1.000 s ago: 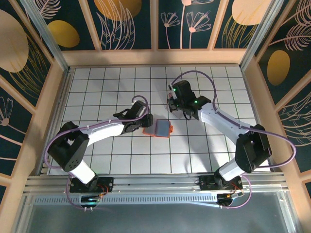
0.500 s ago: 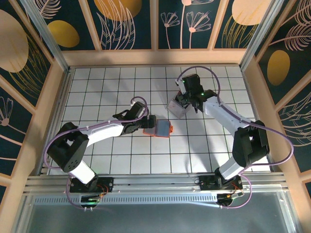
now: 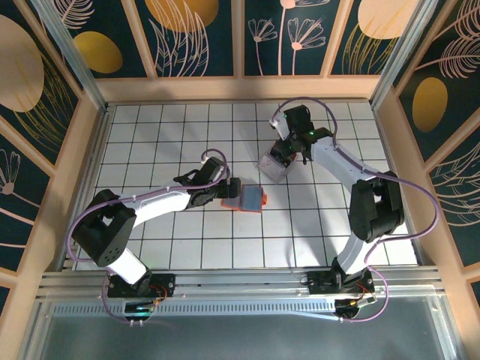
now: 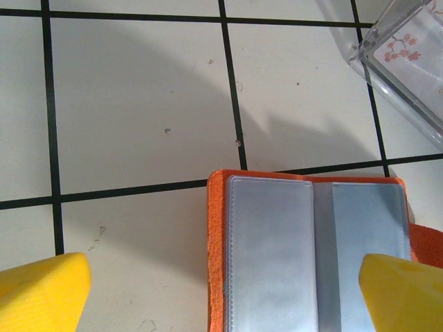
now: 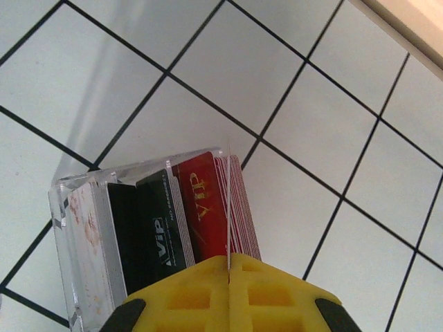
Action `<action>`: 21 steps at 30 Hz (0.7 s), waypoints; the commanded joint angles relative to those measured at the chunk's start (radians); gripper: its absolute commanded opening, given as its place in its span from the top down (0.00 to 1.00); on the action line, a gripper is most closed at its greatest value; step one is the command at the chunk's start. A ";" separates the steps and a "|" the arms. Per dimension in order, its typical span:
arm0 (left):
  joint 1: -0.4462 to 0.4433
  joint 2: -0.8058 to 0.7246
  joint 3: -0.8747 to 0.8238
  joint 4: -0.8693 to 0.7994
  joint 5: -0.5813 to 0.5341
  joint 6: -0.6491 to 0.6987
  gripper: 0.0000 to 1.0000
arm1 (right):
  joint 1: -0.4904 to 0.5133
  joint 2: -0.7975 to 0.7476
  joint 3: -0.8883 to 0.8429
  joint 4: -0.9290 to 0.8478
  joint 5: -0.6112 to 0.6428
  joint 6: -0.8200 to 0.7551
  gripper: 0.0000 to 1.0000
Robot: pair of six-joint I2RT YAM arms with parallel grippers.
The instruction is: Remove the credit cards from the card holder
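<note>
Left end effector [image 4: 221, 294] released, straddling the open card holder [image 4: 304, 256]. Right end effector [image 5: 228, 277] clenched on card [image 5: 228, 200] over box [image 5: 76, 235].

- Card holder [image 4: 304, 256]: lies open. Lower part cut off by the picture's bottom edge. Right rim hidden behind a yellow fingertip [image 4: 405, 294] of the left gripper [image 4: 221, 296]. Sleeves cloudy, contents cannot be told.
- Clear card box [image 4: 408, 62]: cropped at the top right corner.
- Card [image 5: 228, 207]: pinched in the right gripper [image 5: 228, 266], seen edge-on, face unreadable.
</note>
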 commanded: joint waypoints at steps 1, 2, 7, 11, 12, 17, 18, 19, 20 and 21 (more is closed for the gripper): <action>0.007 0.001 -0.004 -0.017 -0.013 -0.012 0.01 | -0.003 0.024 0.041 -0.028 -0.047 -0.037 1.00; 0.008 0.001 -0.005 -0.017 -0.014 -0.011 0.01 | -0.003 0.032 0.044 -0.030 -0.047 -0.039 1.00; 0.011 -0.002 -0.006 -0.015 -0.016 -0.009 0.01 | -0.008 0.068 0.053 -0.042 -0.037 -0.053 1.00; 0.014 0.001 -0.008 -0.015 -0.014 -0.008 0.01 | -0.016 0.087 0.063 -0.056 -0.024 -0.062 1.00; 0.015 0.002 -0.008 -0.015 -0.013 -0.007 0.01 | -0.019 0.089 0.064 -0.059 -0.025 -0.062 1.00; 0.016 0.005 -0.008 -0.014 -0.012 -0.007 0.01 | -0.024 0.095 0.062 -0.090 -0.039 -0.069 1.00; 0.019 0.007 -0.008 -0.014 -0.011 -0.007 0.01 | -0.027 0.095 0.063 -0.098 -0.044 -0.069 1.00; 0.019 0.007 -0.007 -0.014 -0.011 -0.007 0.01 | -0.028 0.098 0.062 -0.104 -0.050 -0.069 1.00; 0.019 0.007 -0.007 -0.012 -0.010 -0.005 0.01 | -0.030 0.101 0.063 -0.110 -0.052 -0.069 1.00; 0.019 0.007 -0.005 -0.013 -0.011 -0.006 0.01 | -0.029 0.105 0.062 -0.113 -0.054 -0.069 1.00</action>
